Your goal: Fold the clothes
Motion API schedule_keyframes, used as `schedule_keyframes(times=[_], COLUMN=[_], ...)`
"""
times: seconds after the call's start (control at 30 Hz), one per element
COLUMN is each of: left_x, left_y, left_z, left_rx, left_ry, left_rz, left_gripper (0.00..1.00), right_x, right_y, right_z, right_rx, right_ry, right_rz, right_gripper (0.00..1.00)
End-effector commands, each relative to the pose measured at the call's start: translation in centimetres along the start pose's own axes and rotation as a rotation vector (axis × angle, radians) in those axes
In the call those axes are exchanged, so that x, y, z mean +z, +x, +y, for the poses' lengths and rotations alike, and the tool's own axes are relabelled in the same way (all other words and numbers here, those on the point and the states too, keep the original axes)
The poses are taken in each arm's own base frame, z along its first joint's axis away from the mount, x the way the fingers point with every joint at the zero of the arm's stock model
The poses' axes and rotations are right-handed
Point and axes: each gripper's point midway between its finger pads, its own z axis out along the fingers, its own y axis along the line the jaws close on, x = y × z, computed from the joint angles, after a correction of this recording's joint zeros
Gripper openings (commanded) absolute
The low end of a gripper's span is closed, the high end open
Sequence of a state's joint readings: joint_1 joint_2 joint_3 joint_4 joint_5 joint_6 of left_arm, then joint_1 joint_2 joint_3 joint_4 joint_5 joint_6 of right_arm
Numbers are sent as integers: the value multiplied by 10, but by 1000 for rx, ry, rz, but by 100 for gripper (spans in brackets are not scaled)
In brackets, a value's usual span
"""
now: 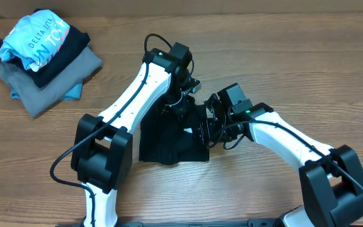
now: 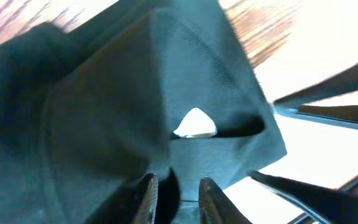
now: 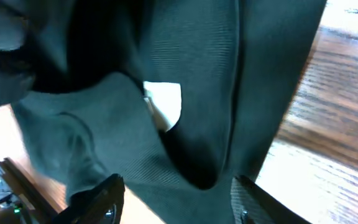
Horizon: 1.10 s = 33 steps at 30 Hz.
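1. The wooden table (image 1: 244, 50) fills the overhead view, and both arms are working over its middle.
2. The black garment (image 1: 169, 142) is bunched in a dark heap at the table's centre, towards the near edge. It lies under and between the two wrists, and its lower part is spread flat on the wood.
3. Far off at the back left corner sits a stack of other clothes (image 1: 43, 57), well apart from the action. A light-blue printed shirt (image 1: 33, 38) is on top and a blue garment (image 1: 49, 85) is at the bottom.
4. The left arm (image 1: 137, 88) reaches in from the near left, its wrist over the garment's upper edge. The right arm (image 1: 282, 135) comes across from the near right to the garment's right side.
5. On the left wrist camera, the left gripper (image 2: 176, 199) has its fingers drawn in narrow, with a ridge of black cloth (image 2: 104, 112) between them, rising up in a peak.
6. On the right wrist camera, the right gripper (image 3: 179, 199) stands wide, fingers far apart. The black fabric (image 3: 216, 93) hangs in the gap and neither finger presses on it.
7. A small white tag (image 2: 196, 123) peeks out of a fold, and the right wrist camera catches it too (image 3: 165, 102).
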<state>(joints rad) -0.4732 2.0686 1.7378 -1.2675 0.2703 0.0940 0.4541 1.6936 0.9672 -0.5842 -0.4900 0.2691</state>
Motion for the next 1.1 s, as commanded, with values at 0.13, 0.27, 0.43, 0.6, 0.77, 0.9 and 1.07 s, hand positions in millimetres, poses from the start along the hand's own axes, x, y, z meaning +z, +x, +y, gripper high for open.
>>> schedule_keyframes(times=[0.13, 0.27, 0.43, 0.6, 0.77, 0.9, 1.07], left_x=[-3, -3, -3, -3, -3, -3, -3], left_y=[-2, -2, 0, 3, -1, -2, 0], left_z=[-12, -10, -3, 7, 7, 8, 9], left_rx=[42, 43, 41, 34, 38, 39, 37], left_ry=[69, 61, 18, -35, -36, -45, -46], left_rz=[-21, -23, -12, 2, -13, -17, -10], left_gripper=[25, 32, 63, 68, 72, 72, 73], right_x=[21, 8, -29, -57, -57, -53, -52], right_y=[13, 10, 2, 3, 9, 14, 14], right_z=[-8, -1, 3, -9, -29, -53, -63], right_rx=[54, 39, 14, 30, 56, 119, 133], right_ry=[-15, -35, 12, 123, 216, 323, 370], right_rz=[80, 57, -21, -72, -57, -54, -56], right_gripper=[15, 4, 4, 4, 4, 5, 46])
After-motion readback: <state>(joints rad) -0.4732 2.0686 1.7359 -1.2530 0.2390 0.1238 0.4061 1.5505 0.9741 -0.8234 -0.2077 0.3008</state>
